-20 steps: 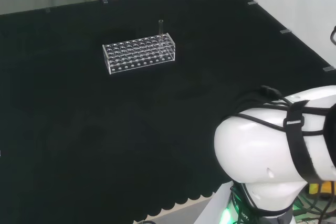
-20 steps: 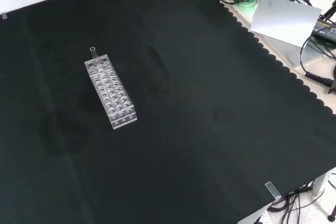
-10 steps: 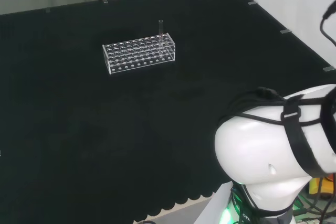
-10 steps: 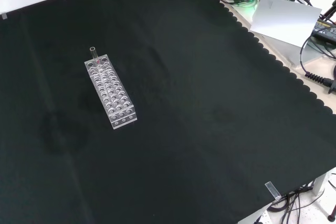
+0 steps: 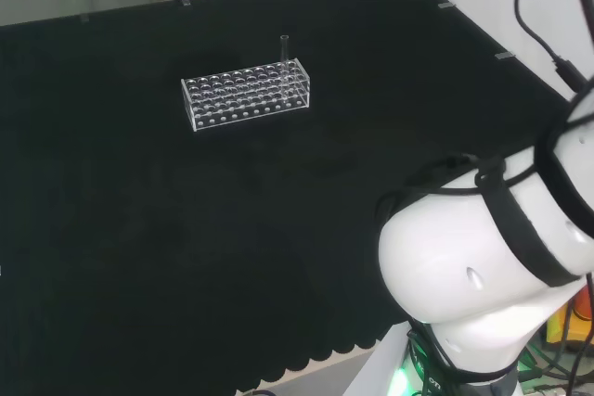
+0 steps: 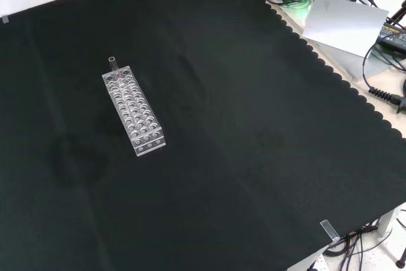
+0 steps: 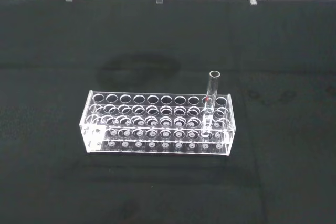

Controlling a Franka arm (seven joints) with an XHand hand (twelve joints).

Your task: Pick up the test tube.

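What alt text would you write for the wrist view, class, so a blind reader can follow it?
A single clear test tube stands upright in a hole near one end of a clear plastic rack on black cloth. The rack's other holes look empty.

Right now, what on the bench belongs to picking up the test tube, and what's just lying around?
For the job:
- tube, upright at one end of the rack
- rack, clear, holding it

Lying about:
- cables and a grey sheet beyond the cloth's edge, front view
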